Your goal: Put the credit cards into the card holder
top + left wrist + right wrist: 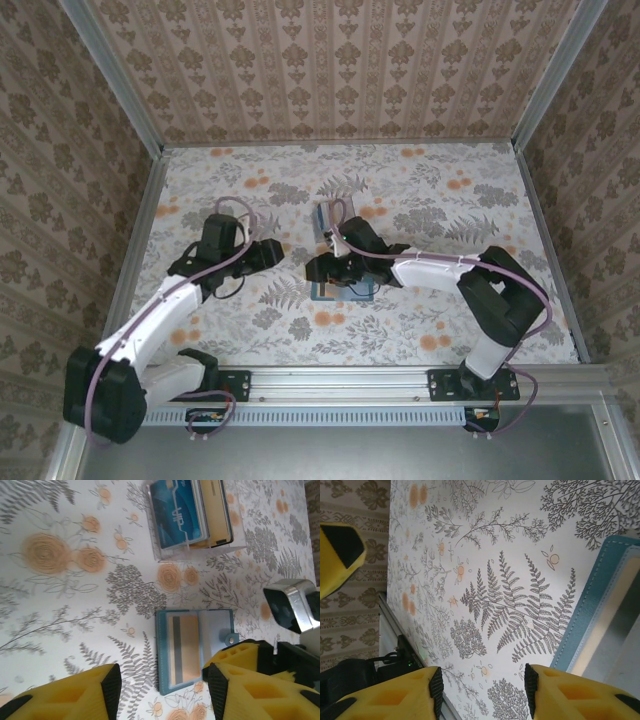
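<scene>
**Teal, tan and blue on a grey-fern ground**

The tabletop [65,605] is white, printed with grey ferns and leaves and pale orange blossoms. Just ahead of the left claw [161,685], the card holder [216,632] has a teal border with lighter stitching. One half of its inside is pale blue-grey. The other half carries a yellow-tan card [186,650] crossed by a dark grey stripe. Farther ahead of that claw, the clear box [239,530] shows a blue card [177,515] with white lines and lettering, and beside it a tan card [215,510] edged in black. The left claw and the right claw [482,685] both have yellow fingers with black inner faces. The walls [330,70] wear tan and brown wallpaper, striped with damask motifs.
</scene>
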`<state>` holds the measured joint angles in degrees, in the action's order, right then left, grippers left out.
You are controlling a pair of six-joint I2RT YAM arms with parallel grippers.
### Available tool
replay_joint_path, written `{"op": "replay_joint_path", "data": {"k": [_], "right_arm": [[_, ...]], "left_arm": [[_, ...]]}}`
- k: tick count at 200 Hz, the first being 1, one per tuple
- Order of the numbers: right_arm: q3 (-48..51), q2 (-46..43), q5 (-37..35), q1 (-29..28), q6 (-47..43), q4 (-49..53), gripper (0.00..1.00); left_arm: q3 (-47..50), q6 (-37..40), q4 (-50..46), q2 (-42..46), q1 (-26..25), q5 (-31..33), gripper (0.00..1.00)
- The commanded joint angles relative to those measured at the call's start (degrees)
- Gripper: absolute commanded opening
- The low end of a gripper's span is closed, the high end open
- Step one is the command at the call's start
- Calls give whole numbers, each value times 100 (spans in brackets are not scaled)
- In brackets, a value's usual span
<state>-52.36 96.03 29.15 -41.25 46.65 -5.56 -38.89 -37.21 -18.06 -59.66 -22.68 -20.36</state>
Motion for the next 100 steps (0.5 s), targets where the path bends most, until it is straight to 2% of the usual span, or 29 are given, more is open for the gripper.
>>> {"op": "replay_joint_path", "data": {"k": [1,32,58,72,87,100], "right_arm": [[-145,-720,-495,75,-363,880,52],[-149,-1449,-1211,374,-940,1845,53],[-21,-1927,-1709,660,-1314,2244,54],[84,-2120,-1796,828,-1457,2281,56],[132,-2237,-1812,1051,-1605,2261,57],[44,-2185,-1878,1192,-1785,2296,57]], "left_arm": [[213,217,-609,474,44,143,54],[295,209,-660,787,62,228,54],[471,-150,-290,732,-35,33,54],[506,-309,-35,636,-300,60,54],[375,-333,-16,492,-947,503,55],[183,-284,-100,286,-1316,770,57]]}}
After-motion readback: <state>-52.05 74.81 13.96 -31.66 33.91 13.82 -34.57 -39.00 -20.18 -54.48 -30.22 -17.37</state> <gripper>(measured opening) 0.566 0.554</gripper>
